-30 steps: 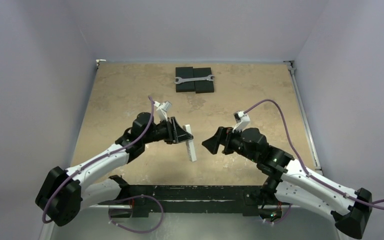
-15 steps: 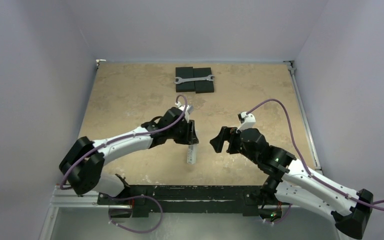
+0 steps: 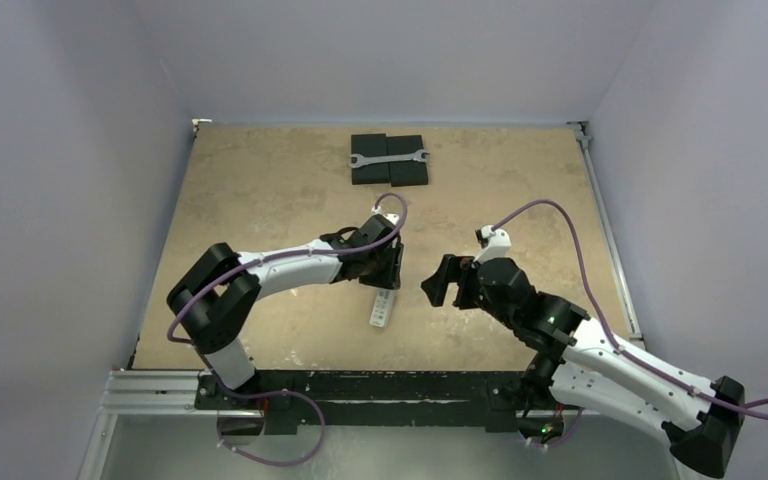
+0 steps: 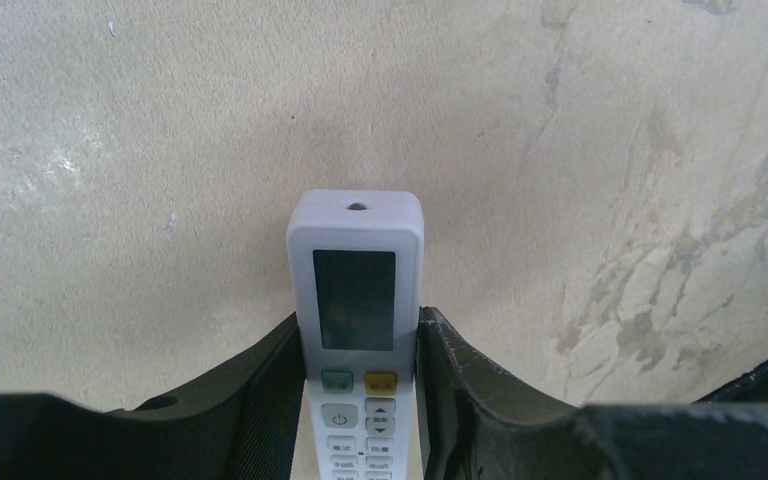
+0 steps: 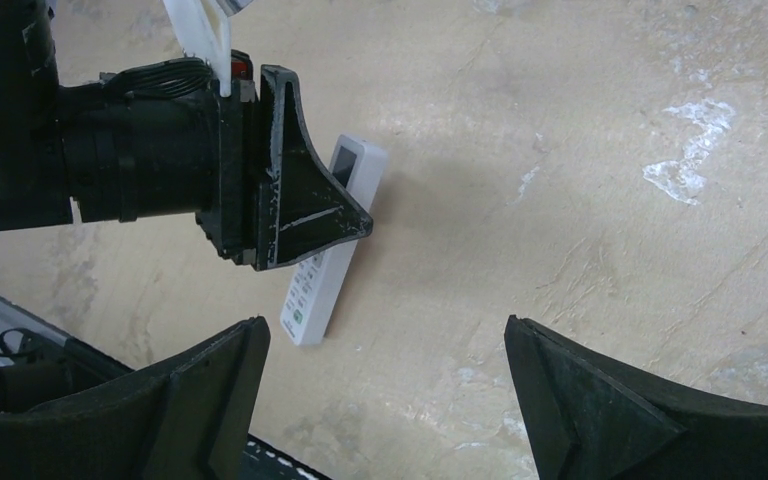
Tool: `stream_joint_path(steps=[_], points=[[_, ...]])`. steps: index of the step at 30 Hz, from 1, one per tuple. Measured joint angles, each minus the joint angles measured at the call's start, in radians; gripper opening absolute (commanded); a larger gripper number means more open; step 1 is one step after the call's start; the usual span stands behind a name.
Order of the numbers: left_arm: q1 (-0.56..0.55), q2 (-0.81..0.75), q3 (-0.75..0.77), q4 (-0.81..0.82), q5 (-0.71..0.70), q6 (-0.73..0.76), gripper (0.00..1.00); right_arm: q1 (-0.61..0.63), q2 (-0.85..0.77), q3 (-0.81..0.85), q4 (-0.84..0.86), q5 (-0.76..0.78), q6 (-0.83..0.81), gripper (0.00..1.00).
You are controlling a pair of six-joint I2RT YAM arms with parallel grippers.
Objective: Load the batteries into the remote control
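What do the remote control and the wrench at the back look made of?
The remote control: likely plastic, with a matte white moulded casing and rounded edges. The wrench: probably metal, with a pale silvery-grey colour; too small to tell more.

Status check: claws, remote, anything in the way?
Left claw shut on remote control, buttons up. Right claw open, empty. Batteries not in view. Wrench far back, no obstruction.

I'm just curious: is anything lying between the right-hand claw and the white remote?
No, only bare tabletop separates the right gripper from the remote control; the top and right wrist views both show it.
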Motion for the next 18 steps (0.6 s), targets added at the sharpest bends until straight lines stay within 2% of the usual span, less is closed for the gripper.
stream_joint_path(steps=[7, 14, 18], points=[[-0.004, 0.068, 0.032, -0.012, -0.037, -0.001, 0.21, 0.000, 0.018, -0.026, 0.007, 0.004, 0.005, 0.99], [-0.006, 0.093, 0.043, -0.016, -0.055, -0.001, 0.37, 0.000, 0.031, -0.032, 0.015, 0.004, 0.010, 0.99], [-0.006, 0.094, 0.044, -0.016, -0.058, -0.001, 0.54, 0.000, 0.031, -0.032, 0.015, 0.004, 0.011, 0.99]])
